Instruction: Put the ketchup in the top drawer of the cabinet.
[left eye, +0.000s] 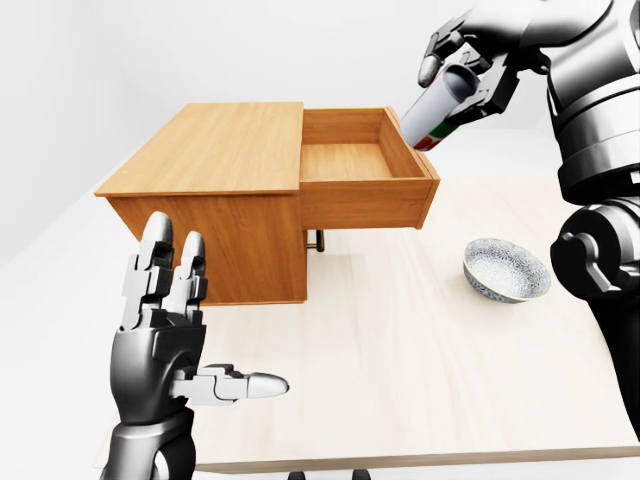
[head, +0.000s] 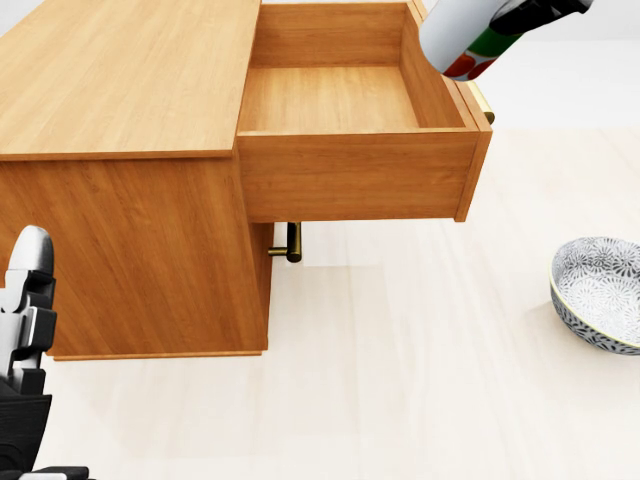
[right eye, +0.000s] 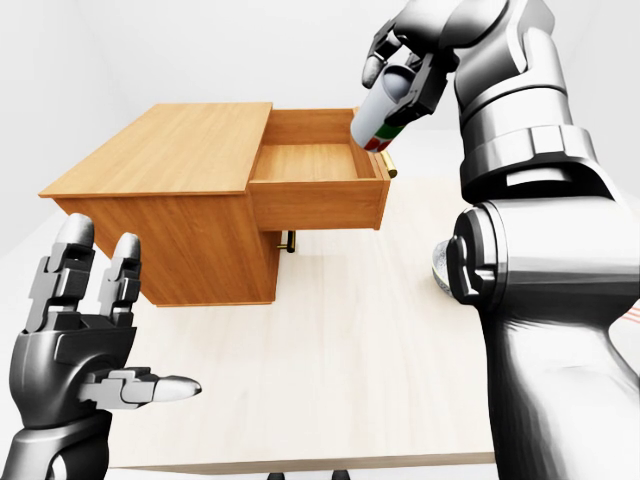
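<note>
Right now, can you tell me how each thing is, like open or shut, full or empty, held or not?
Top drawer: pulled open, nothing inside.
Ketchup bottle: tilted, held above the drawer's right edge.
Right hand: shut round the ketchup bottle.
Left hand: open, holding nothing.
Patterned bowl: upright on the table, looks empty.
Lower drawer handle: showing under the open drawer; cannot tell whether that drawer is shut.
</note>
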